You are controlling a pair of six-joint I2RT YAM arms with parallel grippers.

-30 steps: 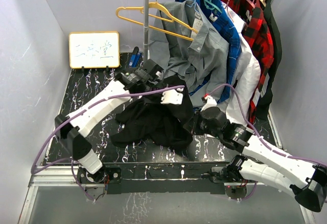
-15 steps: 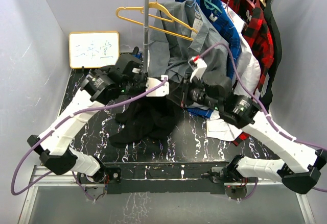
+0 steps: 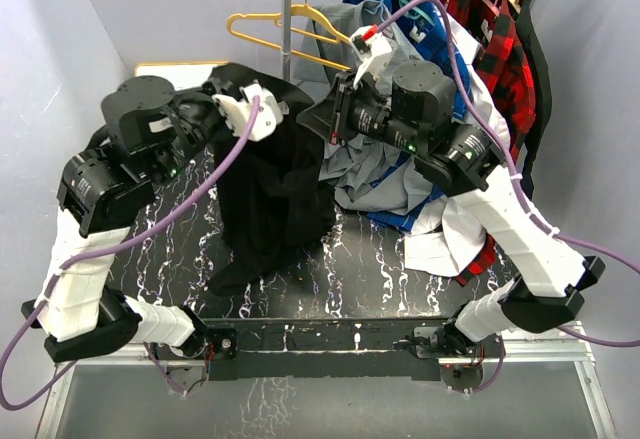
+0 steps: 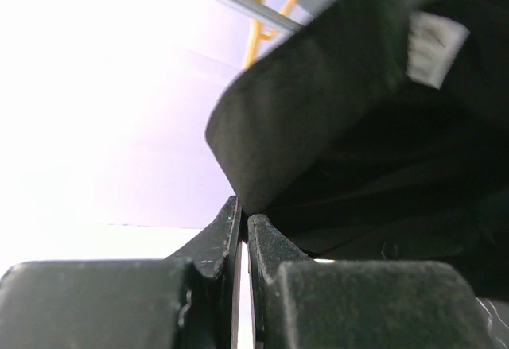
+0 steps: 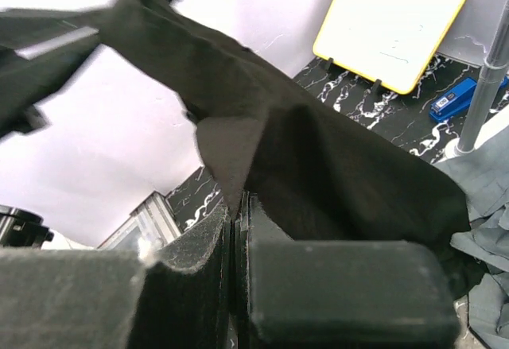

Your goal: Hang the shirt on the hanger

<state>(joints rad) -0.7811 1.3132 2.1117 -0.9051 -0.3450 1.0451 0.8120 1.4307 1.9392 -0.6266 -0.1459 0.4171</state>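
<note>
The left arm and the right arm are built alike: smooth white shell links joined by rounded black motor housings, each on a black base bracket at the near edge. A purple cable loops loosely along each arm to a small white wrist block. The left gripper and right gripper share the same fingers — matte black, wedge-shaped, faintly grainy.

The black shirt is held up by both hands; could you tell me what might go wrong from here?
1. The left hand and right hand each pinch only a thin edge of the shirt; it may slip free.
2. The right arm crowds the grey shirt on the rack and could snag it near the hanger.
</note>
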